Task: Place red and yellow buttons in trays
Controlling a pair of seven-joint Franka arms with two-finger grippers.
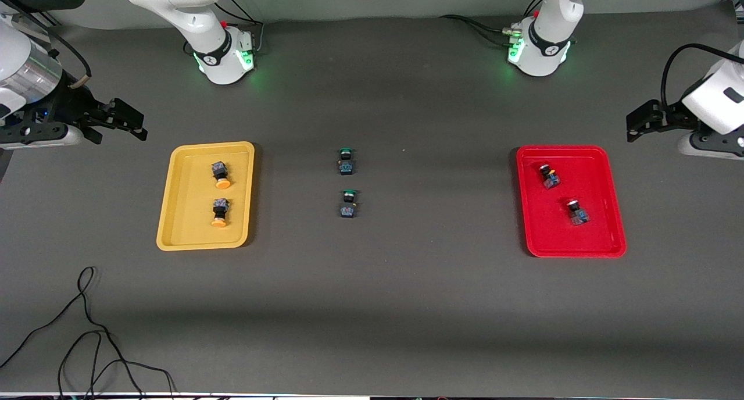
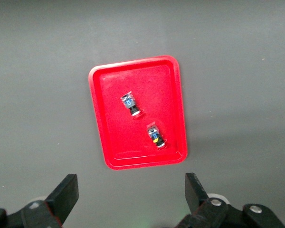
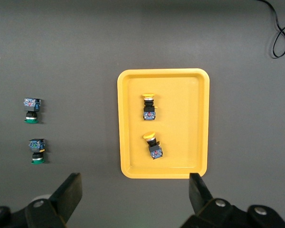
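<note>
Off table ends: left gripper (image 1: 630, 127) & right gripper (image 1: 136, 125) raised, idle, fingers spread.

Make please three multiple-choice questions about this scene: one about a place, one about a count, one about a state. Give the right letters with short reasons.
1. Where do the two green-capped switches lie?
A. in the yellow tray
B. on the bare table between the two trays
C. in the red tray

2. How many yellow-capped buttons are in the yellow tray?
A. one
B. two
C. four

3. In what state is the left end effector?
A. open and holding nothing
B. shut on a red button
C. shut on the red tray's rim

Answers:
1 B: the front view shows both on the dark table, midway between the yellow tray and the red tray.
2 B: two yellow-capped buttons rest inside it.
3 A: its wrist view shows the fingers spread wide with nothing between; both red-capped buttons already lie in the red tray. The right end effector is open too.
</note>
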